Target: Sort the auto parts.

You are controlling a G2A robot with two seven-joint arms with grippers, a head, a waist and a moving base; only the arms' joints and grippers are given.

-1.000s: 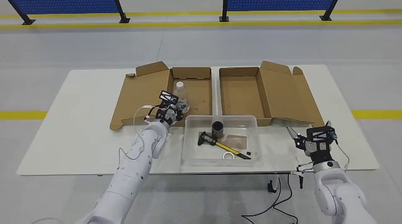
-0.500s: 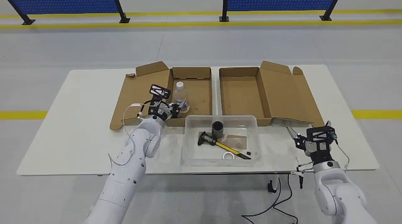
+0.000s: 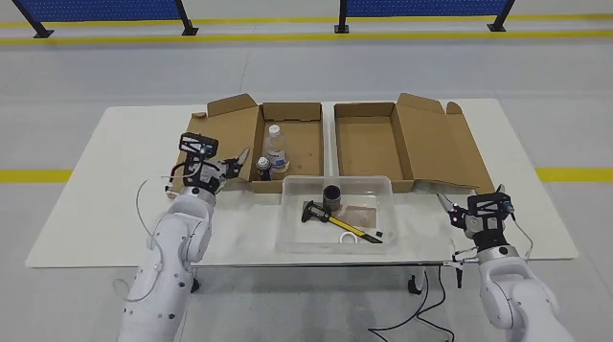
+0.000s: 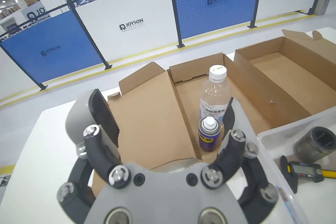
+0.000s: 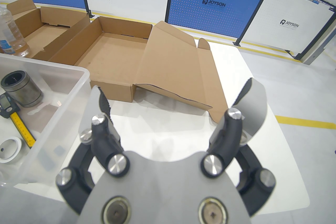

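L gripper (image 4: 162, 101) backed off, spread, R gripper (image 5: 173, 86) spread too; 2 boxes (image 3: 369, 146), 1 bottle (image 4: 214, 93), 1 can (image 4: 208, 134).

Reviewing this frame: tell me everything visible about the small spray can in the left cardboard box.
The spray can is a small cylinder with a blue and yellow label, a silvery metal top and a white nozzle. It stands upright in the left cardboard box, near the corner closest to the robot, just in front of the taller clear bottle; whether they touch cannot be told. The open left gripper is apart from it.
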